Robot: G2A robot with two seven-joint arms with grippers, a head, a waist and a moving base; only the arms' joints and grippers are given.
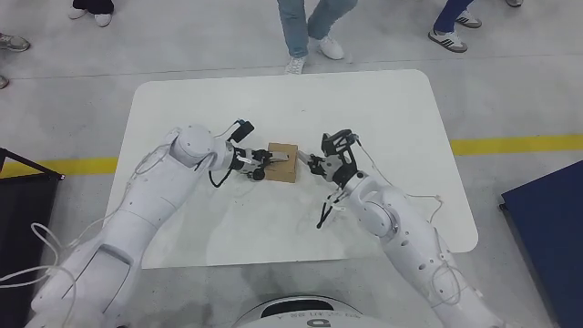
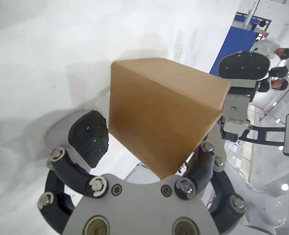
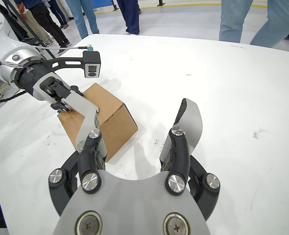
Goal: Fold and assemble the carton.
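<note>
Tabletop (image 1: pixel 410 109), white and round-cornered, bears a plain brown carton (image 1: pixel 282 162) near its middle, folded up into a box with a creased seam. The left gripper (image 2: pixel 151 133) stands open with it between both fingers (image 2: pixel 90 138); the right gripper (image 3: pixel 140 108) stands spread wide, empty, just beside it.

Most of the left tool's (image 2: pixel 152 133) far finger, behind the carton (image 2: pixel 164 103).
</note>
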